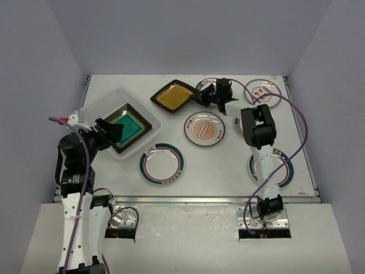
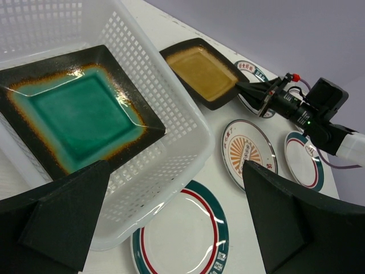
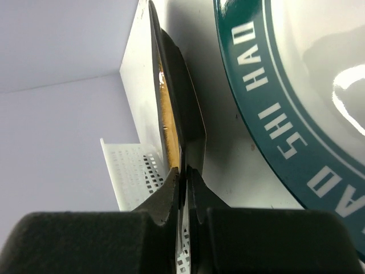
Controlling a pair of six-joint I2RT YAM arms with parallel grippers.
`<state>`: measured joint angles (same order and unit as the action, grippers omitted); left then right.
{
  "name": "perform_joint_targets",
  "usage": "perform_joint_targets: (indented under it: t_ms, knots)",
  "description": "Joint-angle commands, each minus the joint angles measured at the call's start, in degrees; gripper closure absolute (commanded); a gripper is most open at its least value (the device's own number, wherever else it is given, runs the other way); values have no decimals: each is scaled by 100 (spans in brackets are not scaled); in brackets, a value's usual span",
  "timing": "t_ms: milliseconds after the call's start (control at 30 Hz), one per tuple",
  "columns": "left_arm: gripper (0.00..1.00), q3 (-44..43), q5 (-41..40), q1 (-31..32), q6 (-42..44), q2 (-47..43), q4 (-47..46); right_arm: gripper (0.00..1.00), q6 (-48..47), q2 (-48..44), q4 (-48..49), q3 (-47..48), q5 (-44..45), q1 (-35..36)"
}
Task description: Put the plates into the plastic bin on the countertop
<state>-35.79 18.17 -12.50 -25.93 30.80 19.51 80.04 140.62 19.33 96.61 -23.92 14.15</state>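
Observation:
The plastic bin [image 1: 97, 105] stands at the left of the countertop [image 1: 228, 171], and a teal square plate [image 1: 130, 127] lies flat inside it. My left gripper [image 1: 108, 134] hovers open over the bin's near rim [image 2: 171, 148], holding nothing. An amber square plate [image 1: 173, 96] lies right of the bin. My right gripper [image 1: 200, 98] is shut on its right corner. In the right wrist view the fingers [image 3: 171, 194] pinch the dark rim of that plate [image 3: 171, 103]. A sunburst round plate [image 1: 205, 129] and a green-rimmed one [image 1: 162, 162] lie in the middle.
More round plates lie at the back right [image 1: 263, 91] and front right [image 1: 279, 171], the latter partly under the right arm. Another [image 1: 204, 85] is partly hidden behind the right gripper. White walls enclose the table on three sides.

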Motion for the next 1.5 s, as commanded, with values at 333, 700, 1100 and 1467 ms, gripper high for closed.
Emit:
perform_joint_targets:
  t_ms: [333, 700, 1100, 1467]
  knots:
    - [0, -68, -42, 63, 44, -74, -219, 100, 191, -845, 1715, 264, -856, -187]
    - [0, -69, -78, 63, 36, -75, -210, 100, 213, -1002, 2004, 194, -1179, -230]
    - [0, -99, -195, 63, 23, -162, -158, 100, -97, -1536, 1336, 538, -1531, -334]
    - [0, -297, -1020, 14, -92, -436, 215, 100, -187, -2435, 1042, -513, -1799, 202]
